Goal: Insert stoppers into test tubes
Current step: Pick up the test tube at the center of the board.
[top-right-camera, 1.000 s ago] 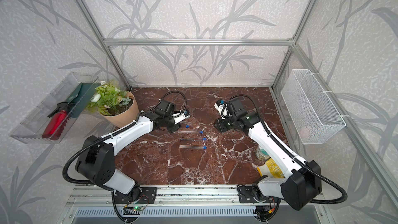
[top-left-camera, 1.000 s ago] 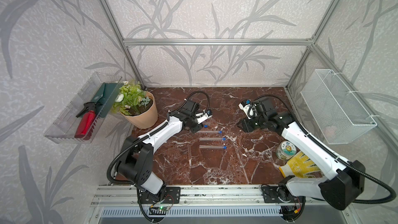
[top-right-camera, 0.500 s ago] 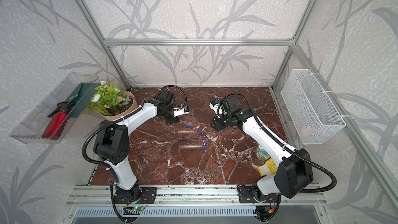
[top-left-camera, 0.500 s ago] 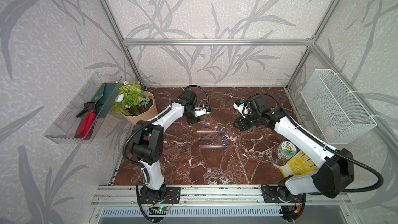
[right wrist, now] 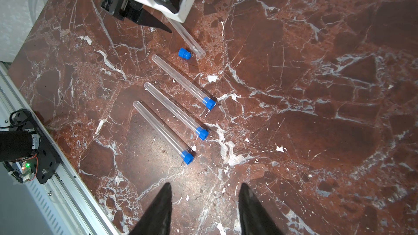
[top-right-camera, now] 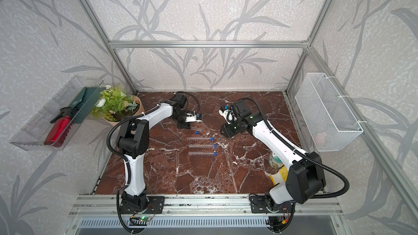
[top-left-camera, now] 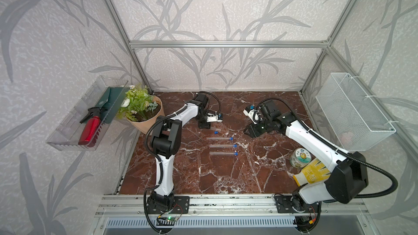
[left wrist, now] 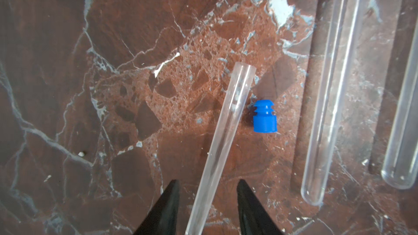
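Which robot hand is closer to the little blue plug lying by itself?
Left. The left gripper straddles the open tube right beside the loose plug; the right gripper sits farther off, beyond the three capped tubes.

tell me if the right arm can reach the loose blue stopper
Probably yes. The loose stopper lies on the marble by the unstoppered tube, and the right end effector is open and empty. The left end effector straddling that tube may crowd it.
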